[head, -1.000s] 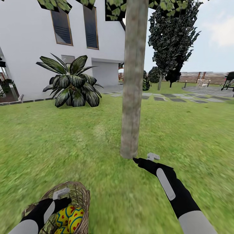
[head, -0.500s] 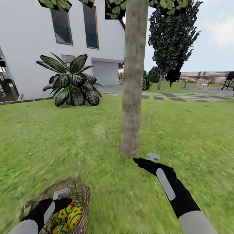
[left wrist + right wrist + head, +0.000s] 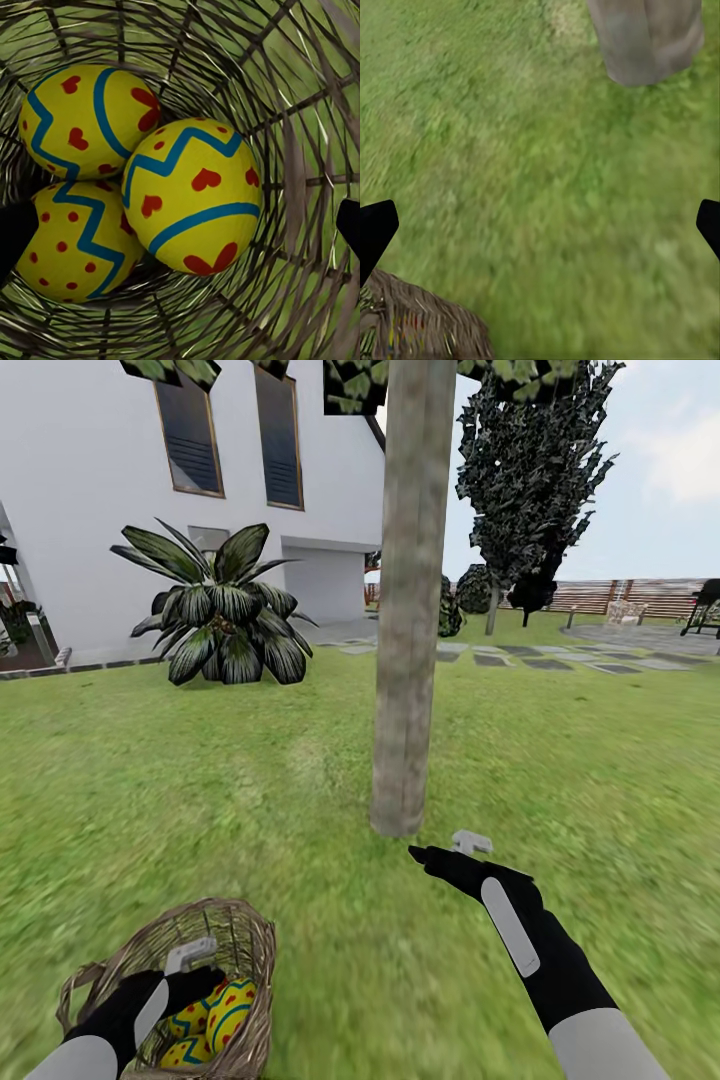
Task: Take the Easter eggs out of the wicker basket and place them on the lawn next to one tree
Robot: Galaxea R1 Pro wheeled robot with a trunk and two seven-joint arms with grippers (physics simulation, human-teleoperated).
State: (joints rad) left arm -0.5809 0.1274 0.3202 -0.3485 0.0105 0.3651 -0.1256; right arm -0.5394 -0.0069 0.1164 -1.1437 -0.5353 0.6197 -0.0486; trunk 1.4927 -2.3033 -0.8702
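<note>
- so over on the left, the left tool point(image 3: 190, 985) is dipped down into the wicker basket point(image 3: 245, 945), which sits on the lawn point(image 3: 150, 800) close in front of the robot, makes sense since that's where the goods are
- all three Easter eggs point(image 3: 191, 195) are in the bottom of the basket, packed against each other; in the left wrist view the tool's fingertips point(image 3: 15, 232) sit wide apart at either edge with the eggs between and below them, so it's open and gripping nothing yet. looks to me like it's lining up a grab on the top egg
- in the middle, the tree point(image 3: 405, 660) with the thick bare trunk stands just beyond the basket, so my guess is the basket got parked here to keep the egg trips short
- to the right, the right tool point(image 3: 428, 854) hovers low over the grass near the foot of the trunk, fingers spread wide in its wrist view, holding nothing. probably just waiting out of the way or marking the drop spot, can't say which
</note>
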